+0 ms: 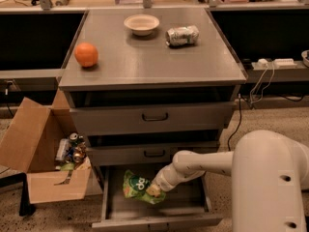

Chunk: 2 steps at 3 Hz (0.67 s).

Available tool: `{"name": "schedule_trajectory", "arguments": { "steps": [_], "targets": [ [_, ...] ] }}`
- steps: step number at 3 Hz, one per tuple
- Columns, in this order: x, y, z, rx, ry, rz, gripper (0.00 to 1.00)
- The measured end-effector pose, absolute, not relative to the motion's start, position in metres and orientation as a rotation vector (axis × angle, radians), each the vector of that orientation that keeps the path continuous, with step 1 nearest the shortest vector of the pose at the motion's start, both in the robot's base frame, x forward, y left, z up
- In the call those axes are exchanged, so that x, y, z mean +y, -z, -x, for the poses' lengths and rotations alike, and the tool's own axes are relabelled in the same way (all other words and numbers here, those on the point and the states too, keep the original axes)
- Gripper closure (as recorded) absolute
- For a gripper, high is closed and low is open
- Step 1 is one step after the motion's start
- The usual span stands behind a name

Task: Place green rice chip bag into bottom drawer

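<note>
Green rice chip bag inside the open bottom drawer, tool clamped on its right edge

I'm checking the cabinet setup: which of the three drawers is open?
The bottom drawer, pulled out with the green rice chip bag and the gripper inside; the two handled drawers above are shut.

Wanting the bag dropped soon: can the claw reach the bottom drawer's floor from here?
Probably yes: the bottom drawer stands open, and the claw, at the green rice chip bag, is low over its tray.
</note>
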State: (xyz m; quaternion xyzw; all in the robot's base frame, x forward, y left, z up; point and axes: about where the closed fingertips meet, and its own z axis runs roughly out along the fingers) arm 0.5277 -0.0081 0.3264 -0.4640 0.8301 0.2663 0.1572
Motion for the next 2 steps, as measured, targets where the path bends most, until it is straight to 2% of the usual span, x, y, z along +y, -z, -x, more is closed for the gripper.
{"name": "schedule_trajectory", "arguments": {
  "steps": [2],
  "targets": [
    [0.024,-0.271,-0.55,2.433,-0.763,1.219,1.0]
  ]
}}
